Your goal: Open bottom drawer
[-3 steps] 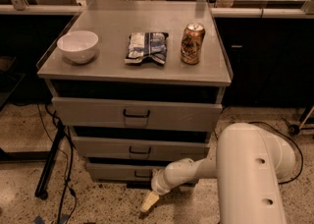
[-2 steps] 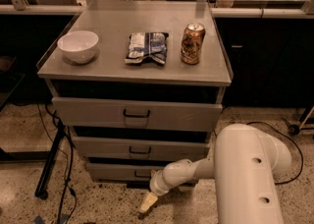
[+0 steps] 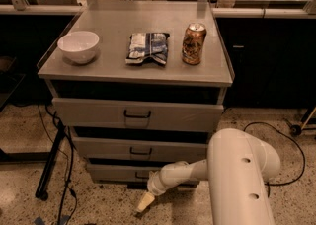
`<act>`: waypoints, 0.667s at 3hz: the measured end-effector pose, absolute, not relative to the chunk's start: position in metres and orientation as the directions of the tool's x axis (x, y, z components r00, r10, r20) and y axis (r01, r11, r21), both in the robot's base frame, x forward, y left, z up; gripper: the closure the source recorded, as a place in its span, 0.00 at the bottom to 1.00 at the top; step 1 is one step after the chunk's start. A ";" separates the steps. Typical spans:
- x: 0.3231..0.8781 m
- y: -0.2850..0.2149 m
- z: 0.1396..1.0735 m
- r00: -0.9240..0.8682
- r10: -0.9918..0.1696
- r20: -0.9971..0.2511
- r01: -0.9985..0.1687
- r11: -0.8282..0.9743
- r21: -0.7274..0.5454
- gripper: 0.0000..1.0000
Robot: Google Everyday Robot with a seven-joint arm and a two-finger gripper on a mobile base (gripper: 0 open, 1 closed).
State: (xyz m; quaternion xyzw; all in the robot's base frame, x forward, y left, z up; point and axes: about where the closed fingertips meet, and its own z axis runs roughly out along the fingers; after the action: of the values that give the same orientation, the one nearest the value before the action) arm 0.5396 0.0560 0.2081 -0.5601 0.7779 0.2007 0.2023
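Observation:
The bottom drawer is the lowest, shallowest grey front of the cabinet, with a small black bar handle at its centre. My white arm reaches down from the right. My gripper hangs low over the floor, just below and in front of the bottom drawer's handle, apart from it. Two taller grey drawers sit above.
On the cabinet top stand a white bowl, a crumpled snack bag and a brown can. A black stand leg and cables lie on the floor at the left. A cable runs on the right.

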 end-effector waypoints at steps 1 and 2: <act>0.539 0.056 0.209 -0.291 -0.790 -0.540 -0.952 0.292 0.086 0.00; 0.540 0.064 0.193 -0.296 -0.792 -0.534 -0.952 0.291 0.096 0.00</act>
State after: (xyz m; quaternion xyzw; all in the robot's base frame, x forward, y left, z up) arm 0.5398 0.0635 0.1934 -0.5598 0.7789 0.2033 0.1967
